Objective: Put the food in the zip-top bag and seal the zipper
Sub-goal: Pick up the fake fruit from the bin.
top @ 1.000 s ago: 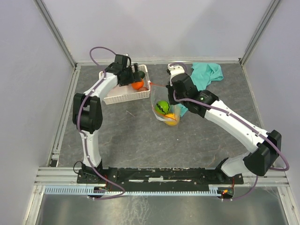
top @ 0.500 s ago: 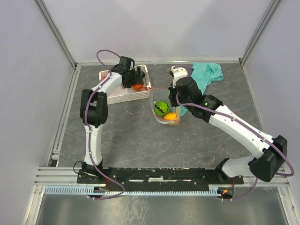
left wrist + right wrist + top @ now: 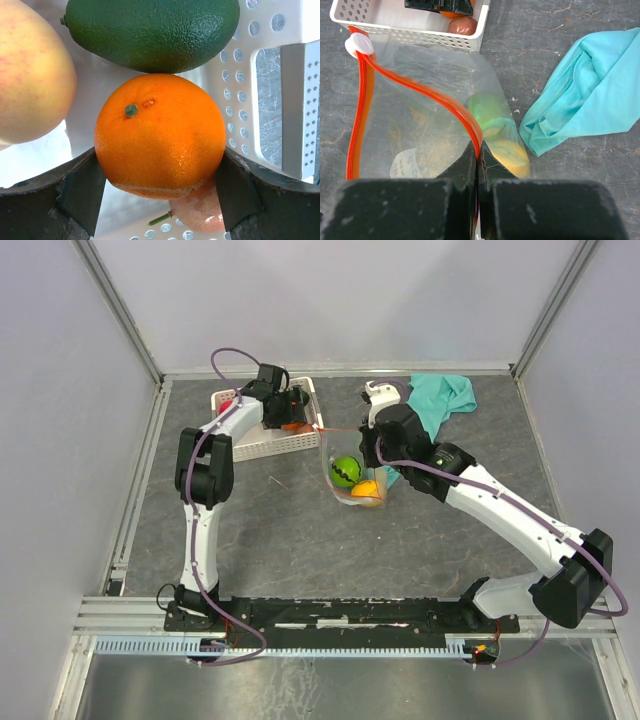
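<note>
Two grips: left hand (image 3: pixel 160 187) clasps orange (image 3: pixel 160 135) beside avocado (image 3: pixel 150 30), right hand (image 3: pixel 476 156) pinches the zipper (image 3: pixel 420 90)

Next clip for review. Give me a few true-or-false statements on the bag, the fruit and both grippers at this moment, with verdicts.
1. The right gripper is shut on the zipper. True.
2. The zip-top bag is empty. False: a green fruit and a yellow fruit lie inside.
3. The left gripper straddles an orange in the white basket. True.
4. The teal cloth lies in the basket. False: it lies on the table, beside the bag.
5. The zipper is sealed. False: the bag's mouth gapes open.
</note>
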